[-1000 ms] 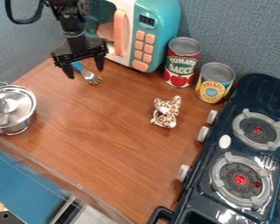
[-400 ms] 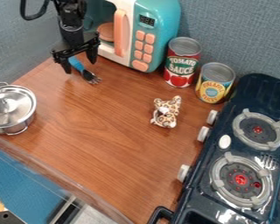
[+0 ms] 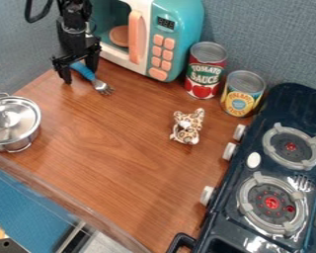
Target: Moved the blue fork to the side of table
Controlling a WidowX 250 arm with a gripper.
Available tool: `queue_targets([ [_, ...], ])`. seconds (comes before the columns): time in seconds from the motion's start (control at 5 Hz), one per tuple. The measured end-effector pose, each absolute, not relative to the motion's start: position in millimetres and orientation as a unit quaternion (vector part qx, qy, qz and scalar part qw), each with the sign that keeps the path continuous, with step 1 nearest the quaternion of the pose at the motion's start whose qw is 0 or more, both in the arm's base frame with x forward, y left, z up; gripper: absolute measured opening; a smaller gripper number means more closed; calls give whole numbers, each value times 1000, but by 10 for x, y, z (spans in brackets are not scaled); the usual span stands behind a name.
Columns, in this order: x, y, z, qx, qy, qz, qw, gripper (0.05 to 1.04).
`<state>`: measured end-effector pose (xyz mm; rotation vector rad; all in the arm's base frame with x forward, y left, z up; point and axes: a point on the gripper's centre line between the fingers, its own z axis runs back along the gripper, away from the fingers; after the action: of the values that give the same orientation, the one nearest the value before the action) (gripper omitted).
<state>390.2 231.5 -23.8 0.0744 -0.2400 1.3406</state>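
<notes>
The gripper (image 3: pixel 79 75) hangs low over the table's far left corner, as the view shows it, its two fingers spread wide apart and pointing down. It has hold of nothing: the gap between the fingers is much wider than the fork's handle. The blue fork (image 3: pixel 84 71) lies on the table (image 3: pixel 121 128) just there, its blue handle running between the two fingers, with the upper end hidden behind the gripper. Its metal head sticks out past the fingers, down and to the right, tines towards the middle of the table. Whether either finger touches the handle, I cannot tell.

Just to the right of the gripper stands the teal and white toy microwave (image 3: pixel 177 29), with an orange handle and orange buttons. Nearer the camera, at the left edge of the view, is a metal pot (image 3: pixel 14 123) with its lid on. Beyond the microwave to the right stand a red can (image 3: pixel 204 74) and, beside it, a yellow can (image 3: pixel 242 94). A small spotted toy animal (image 3: pixel 187 127) is on the table in front of them. Farthest from the gripper, along the right side, is the dark toy stove (image 3: pixel 279 106) with two round burners.
</notes>
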Motion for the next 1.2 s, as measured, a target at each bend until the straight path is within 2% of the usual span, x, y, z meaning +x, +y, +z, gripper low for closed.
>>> queue_targets([
  [0.4, 3909, 2271, -286, 48, -125, 626, 768, 386],
  [0.8, 3867, 2183, -273, 33, -129, 613, 779, 363],
  [1.0, 3746, 2100, -256, 30, -131, 601, 788, 363],
  [1.2, 3745, 1946, -2, 10, -154, 563, 812, 363],
])
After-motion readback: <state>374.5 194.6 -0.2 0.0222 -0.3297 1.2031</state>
